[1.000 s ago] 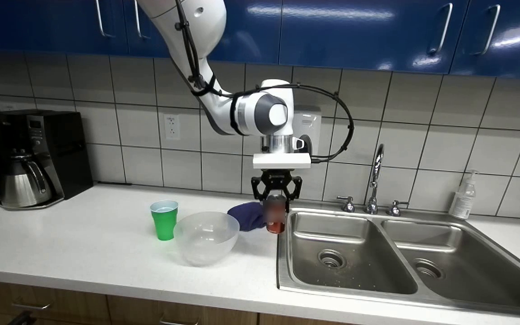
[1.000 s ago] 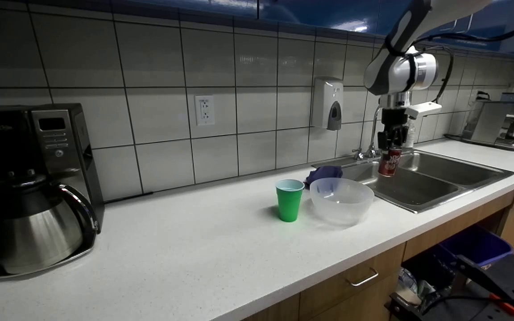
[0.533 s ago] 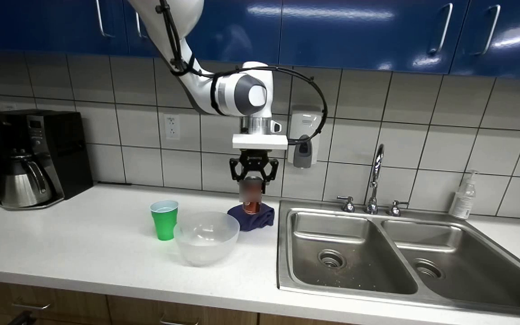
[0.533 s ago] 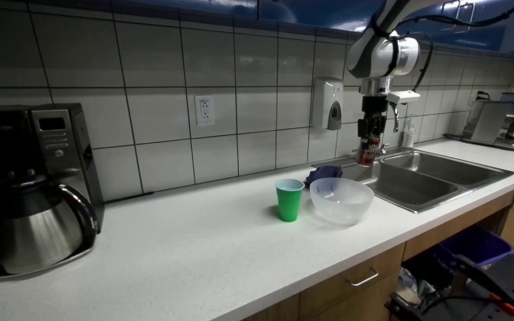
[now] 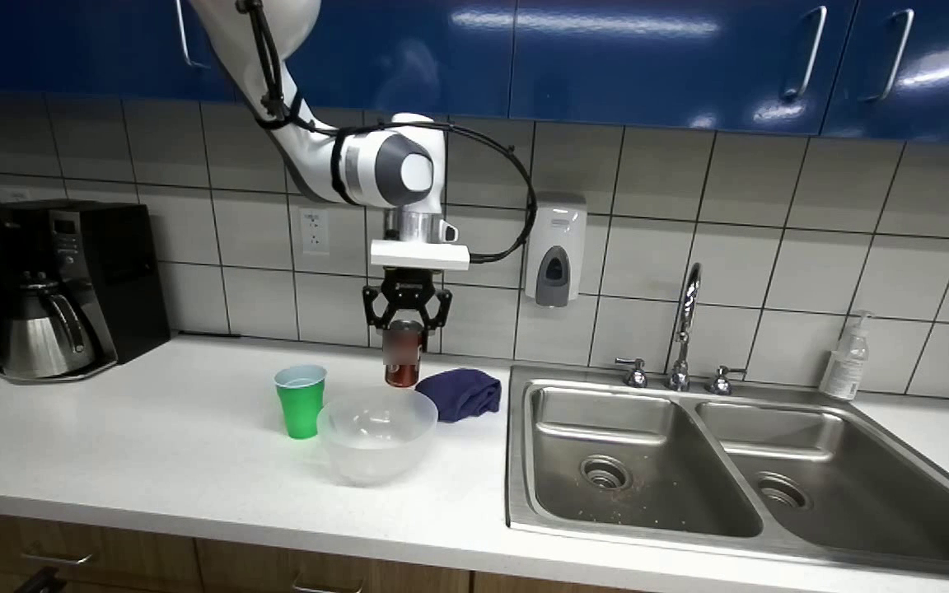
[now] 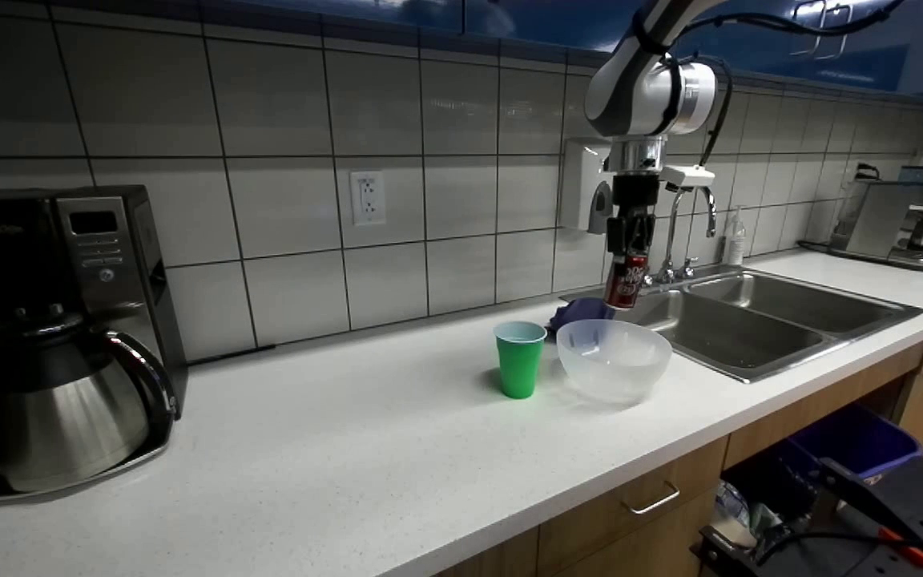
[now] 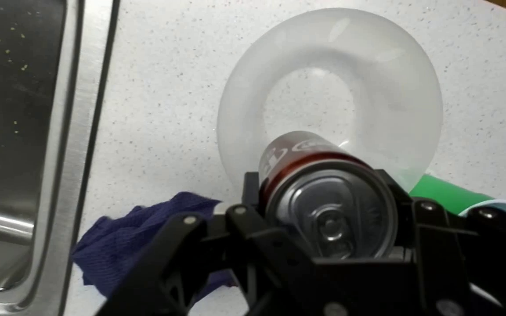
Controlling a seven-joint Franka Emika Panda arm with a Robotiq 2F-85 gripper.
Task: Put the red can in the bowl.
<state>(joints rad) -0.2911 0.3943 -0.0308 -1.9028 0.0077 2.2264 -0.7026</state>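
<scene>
The red can (image 5: pixel 403 372) is upright or slightly tilted in my gripper (image 5: pixel 405 339); it also shows in an exterior view (image 6: pixel 626 284). In the wrist view the can's silvery lid (image 7: pixel 332 206) sits between both fingers of my gripper (image 7: pixel 321 188), which is shut on it. The translucent whitish bowl (image 5: pixel 376 453) stands on the counter; it also shows in an exterior view (image 6: pixel 614 373). The can is held in the air near the bowl's back rim. In the wrist view it overlaps part of the bowl (image 7: pixel 393 87), which looks empty.
A green cup (image 5: pixel 301 408) stands close beside the bowl. A dark blue cloth (image 5: pixel 465 395) lies behind the bowl, near the sink (image 5: pixel 518 469). A soap dispenser (image 5: pixel 557 247) is on the tiled wall. A coffee maker (image 6: pixel 69 336) stands at the counter's far end.
My gripper has carried the can from beside the sink edge, past the cloth, toward the bowl and cup. It rose at first. The bowl, cup and cloth have not moved.
</scene>
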